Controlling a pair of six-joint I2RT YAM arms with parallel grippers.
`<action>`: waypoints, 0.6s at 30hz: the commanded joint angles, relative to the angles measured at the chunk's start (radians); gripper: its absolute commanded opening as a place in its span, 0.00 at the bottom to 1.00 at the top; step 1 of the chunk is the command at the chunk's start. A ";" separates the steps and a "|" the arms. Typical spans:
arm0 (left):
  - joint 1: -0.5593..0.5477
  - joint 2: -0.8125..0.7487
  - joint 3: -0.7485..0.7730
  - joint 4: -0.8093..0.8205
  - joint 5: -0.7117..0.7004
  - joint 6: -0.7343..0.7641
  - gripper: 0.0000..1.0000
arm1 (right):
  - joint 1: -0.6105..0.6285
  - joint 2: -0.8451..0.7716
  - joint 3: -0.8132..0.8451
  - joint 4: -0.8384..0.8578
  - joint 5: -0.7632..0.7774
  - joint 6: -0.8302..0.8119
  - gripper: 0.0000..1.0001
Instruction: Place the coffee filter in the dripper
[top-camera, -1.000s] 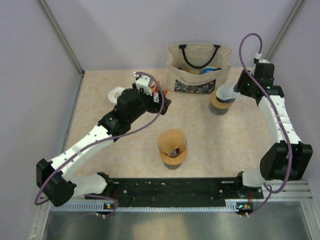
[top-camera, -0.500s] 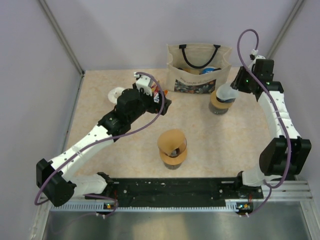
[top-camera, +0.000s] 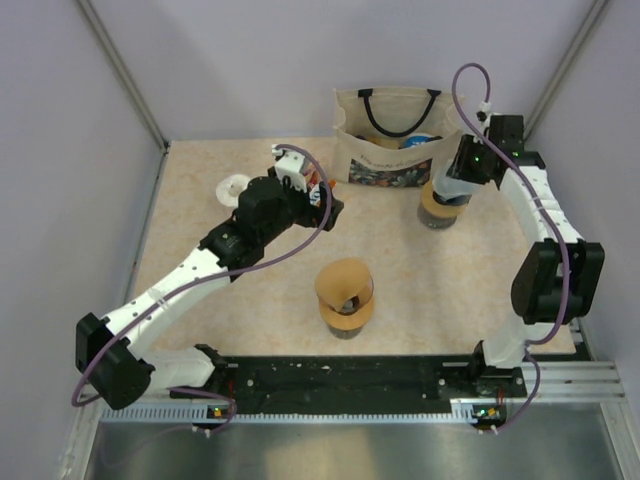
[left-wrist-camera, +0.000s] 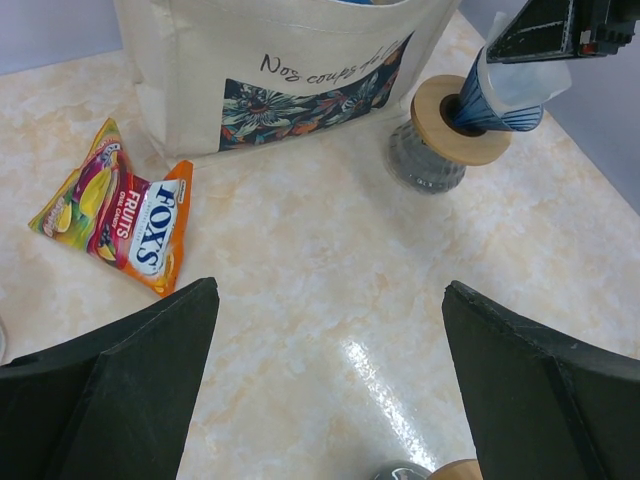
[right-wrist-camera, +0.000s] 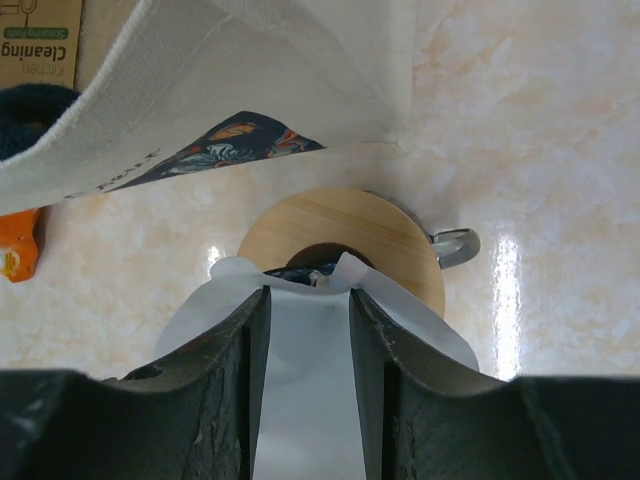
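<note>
Coffee filter sits loose at your right tool's part-open fingers, its lower edge in the blue dripper on the wooden-collared carafe. Full seating looks left to do. The tote bag stands just behind, so lift away toward yourself. Your left tool gapes wide, empty, well apart.

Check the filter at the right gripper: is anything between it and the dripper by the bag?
Nothing visible is. The right gripper is part open at the filter, already in the blue dripper, which sits in the wooden collar. The tote bag stands close beside it but does not cover the opening.
</note>
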 joint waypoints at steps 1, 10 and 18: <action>0.005 0.009 0.042 0.018 -0.012 -0.004 0.99 | 0.009 0.029 0.072 0.024 0.012 -0.016 0.37; 0.005 0.017 0.047 0.017 -0.012 -0.002 0.99 | 0.044 0.075 0.107 -0.009 0.029 -0.030 0.37; 0.005 0.021 0.047 0.015 -0.010 0.000 0.99 | 0.064 0.033 0.026 0.009 0.039 -0.030 0.35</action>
